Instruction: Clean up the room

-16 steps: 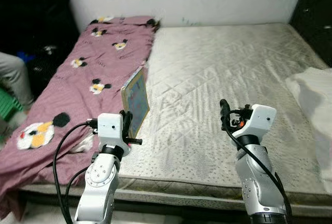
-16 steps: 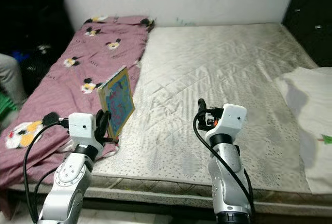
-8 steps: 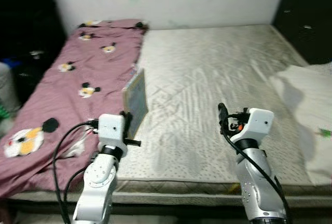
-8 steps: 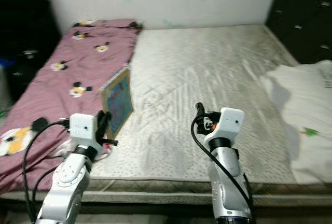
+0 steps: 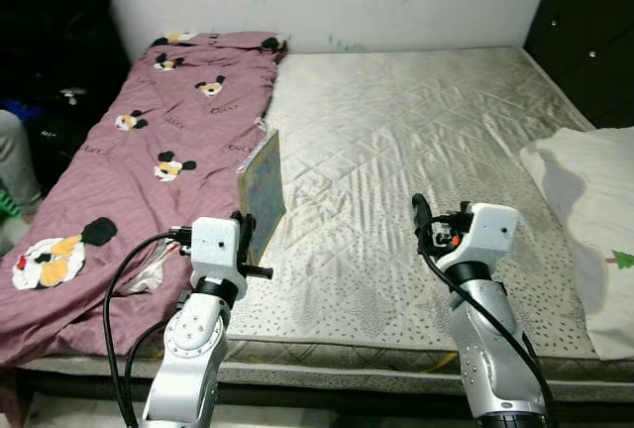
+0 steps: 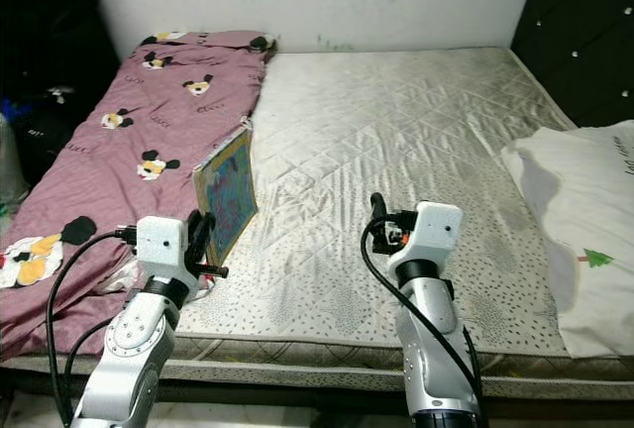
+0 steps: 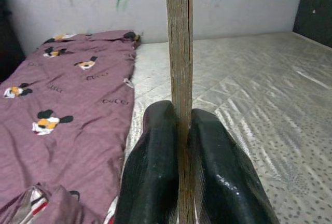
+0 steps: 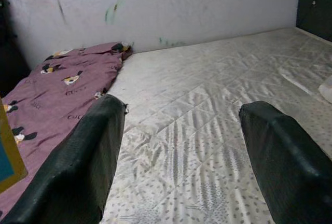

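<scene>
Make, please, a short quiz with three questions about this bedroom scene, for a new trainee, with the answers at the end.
1. True or false: the left gripper is shut on a thin book that stands on its edge above the mattress.
2. Which thing lies on the robot's left part of the bed? A) a white pillow B) a purple blanket with cartoon mice C) a green towel
3. Fill in: the right gripper hangs over the bare mattress with its fingers ____ and nothing between them.

Key: 1 true; 2 B; 3 open. The white pillow lies at the robot's right edge of the bed.
</scene>
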`<state>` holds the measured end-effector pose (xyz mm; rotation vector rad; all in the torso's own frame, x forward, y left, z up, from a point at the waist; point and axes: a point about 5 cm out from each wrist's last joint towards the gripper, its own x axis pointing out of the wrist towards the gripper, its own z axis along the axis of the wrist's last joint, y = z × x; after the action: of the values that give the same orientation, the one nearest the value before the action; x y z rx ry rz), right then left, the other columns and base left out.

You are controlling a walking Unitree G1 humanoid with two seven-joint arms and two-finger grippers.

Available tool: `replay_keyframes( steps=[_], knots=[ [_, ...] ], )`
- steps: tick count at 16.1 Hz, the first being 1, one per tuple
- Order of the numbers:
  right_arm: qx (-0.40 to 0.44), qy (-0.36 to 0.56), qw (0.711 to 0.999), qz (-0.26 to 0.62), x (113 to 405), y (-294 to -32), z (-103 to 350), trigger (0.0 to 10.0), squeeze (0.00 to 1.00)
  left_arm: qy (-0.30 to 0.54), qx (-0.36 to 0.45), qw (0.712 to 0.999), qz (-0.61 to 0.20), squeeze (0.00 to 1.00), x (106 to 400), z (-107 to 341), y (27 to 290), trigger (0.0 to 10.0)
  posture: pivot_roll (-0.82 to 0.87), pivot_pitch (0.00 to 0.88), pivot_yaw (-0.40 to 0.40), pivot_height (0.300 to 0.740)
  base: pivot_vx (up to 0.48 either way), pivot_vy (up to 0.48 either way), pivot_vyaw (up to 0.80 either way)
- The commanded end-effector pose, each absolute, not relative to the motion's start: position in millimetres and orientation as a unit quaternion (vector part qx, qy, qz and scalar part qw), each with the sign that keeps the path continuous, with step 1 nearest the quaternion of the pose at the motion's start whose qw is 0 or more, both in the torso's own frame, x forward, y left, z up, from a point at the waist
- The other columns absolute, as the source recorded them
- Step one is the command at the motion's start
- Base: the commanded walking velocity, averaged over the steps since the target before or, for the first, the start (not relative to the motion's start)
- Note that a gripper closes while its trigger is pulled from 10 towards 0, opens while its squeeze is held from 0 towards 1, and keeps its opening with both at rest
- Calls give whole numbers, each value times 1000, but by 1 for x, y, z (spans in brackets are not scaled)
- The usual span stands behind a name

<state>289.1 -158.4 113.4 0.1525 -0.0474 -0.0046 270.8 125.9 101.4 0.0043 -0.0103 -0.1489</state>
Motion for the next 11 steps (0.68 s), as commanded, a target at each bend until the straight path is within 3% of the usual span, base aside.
replay_keyframes(
  steps=[1, 11],
  knots=[
    [76, -25, 997, 3, 289, -156, 116, 10000, 0, -25, -4, 997, -75, 0, 272, 109, 125, 10000, -19, 5, 69, 740, 0, -274, 0],
    [72, -23, 997, 13, 292, -152, 115, 10000, 0, -27, -11, 998, -64, 0, 277, 111, 129, 10000, -4, 0, 59, 740, 0, -324, 0]
  ],
)
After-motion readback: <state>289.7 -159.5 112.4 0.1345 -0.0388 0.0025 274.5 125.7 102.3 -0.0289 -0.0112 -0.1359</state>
